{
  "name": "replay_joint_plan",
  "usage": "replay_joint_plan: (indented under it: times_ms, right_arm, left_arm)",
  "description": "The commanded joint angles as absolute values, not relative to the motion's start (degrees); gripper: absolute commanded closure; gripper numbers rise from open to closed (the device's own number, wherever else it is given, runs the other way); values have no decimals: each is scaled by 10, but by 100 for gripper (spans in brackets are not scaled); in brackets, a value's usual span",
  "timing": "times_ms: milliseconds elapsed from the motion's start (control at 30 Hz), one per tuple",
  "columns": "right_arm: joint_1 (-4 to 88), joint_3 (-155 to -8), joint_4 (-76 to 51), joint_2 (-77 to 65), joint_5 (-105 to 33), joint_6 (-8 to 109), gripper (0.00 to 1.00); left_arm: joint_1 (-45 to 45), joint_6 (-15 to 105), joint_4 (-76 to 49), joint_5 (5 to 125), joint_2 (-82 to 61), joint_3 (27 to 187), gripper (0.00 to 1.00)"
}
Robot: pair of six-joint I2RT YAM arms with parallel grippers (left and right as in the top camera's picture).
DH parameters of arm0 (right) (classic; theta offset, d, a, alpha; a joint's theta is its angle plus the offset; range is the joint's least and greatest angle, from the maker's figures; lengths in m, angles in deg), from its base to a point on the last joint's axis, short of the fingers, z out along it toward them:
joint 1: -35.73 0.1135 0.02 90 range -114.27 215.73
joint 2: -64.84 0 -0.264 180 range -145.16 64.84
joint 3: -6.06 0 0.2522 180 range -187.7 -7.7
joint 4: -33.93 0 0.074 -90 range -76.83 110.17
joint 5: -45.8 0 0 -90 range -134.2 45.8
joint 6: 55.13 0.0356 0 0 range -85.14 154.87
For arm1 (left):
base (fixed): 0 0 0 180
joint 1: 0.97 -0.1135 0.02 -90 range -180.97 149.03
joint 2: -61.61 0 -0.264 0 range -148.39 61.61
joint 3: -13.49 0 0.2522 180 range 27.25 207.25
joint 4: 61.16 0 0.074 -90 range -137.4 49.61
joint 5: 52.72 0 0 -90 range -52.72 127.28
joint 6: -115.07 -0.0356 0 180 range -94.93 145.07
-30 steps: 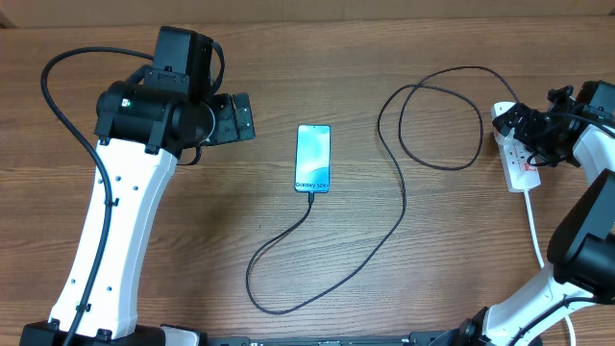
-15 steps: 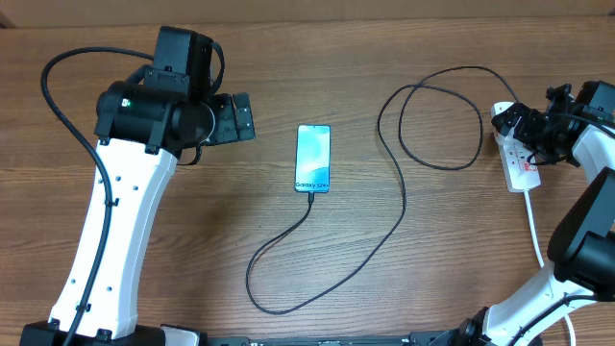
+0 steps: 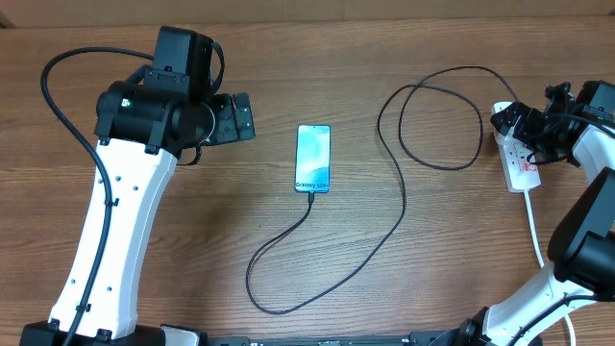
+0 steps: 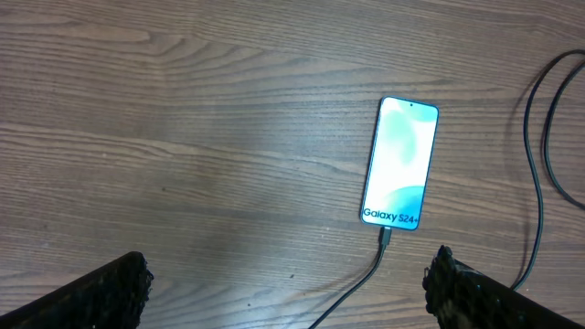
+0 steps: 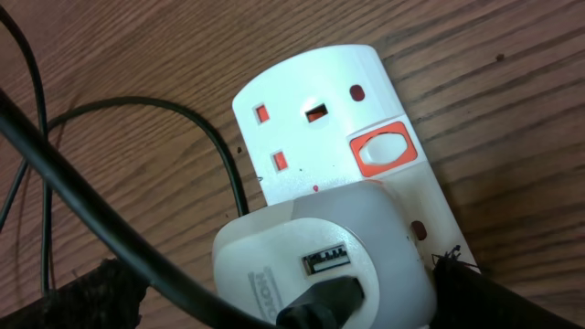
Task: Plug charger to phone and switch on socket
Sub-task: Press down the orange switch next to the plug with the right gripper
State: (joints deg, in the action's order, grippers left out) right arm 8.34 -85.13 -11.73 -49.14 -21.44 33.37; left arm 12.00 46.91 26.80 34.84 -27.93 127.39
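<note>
The phone (image 3: pixel 313 158) lies flat mid-table with its cyan screen lit, also in the left wrist view (image 4: pixel 400 163). The charger (image 3: pixel 399 216), a thin black cable, has its tip in the phone's lower end (image 4: pixel 388 239); it loops toward the table front, then back up and right to the socket (image 3: pixel 522 171). My left gripper (image 3: pixel 235 118) hovers open to the left of the phone, its fingers (image 4: pixel 101 292) wide apart over bare wood. My right gripper (image 3: pixel 527 125) is open over the socket's far end, straddling a white adapter (image 5: pixel 320 256) that carries the charger's black plug (image 5: pixel 320 306). A red switch (image 5: pixel 381 152) sits beside it.
The socket's white cord (image 3: pixel 534 231) runs toward the table front at the right edge. The charger's wide loop (image 3: pixel 437 115) lies just left of the socket. A black cable (image 5: pixel 82 196) crosses close to the right wrist camera.
</note>
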Motion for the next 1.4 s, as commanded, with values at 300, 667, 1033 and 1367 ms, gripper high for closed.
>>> replay_joint_plan:
  times_ms: [300,667,1033,1367]
  right_arm:
    - [84,-849,-116,-501,-197,330,2]
    - [84,-849,-109,-501,-236,330,2]
    - [84,-849,-108,-504,-238,330,2]
    - [84,-849,-114,-520,-205,331,2]
  left_arm:
    - [118,458,270,343,-282,1283,0]
    - [118,458,270,343,-282,1283,0]
    - [118,458,269,343,-282,1283,0]
    - [118,458,269,343,-282,1283,0]
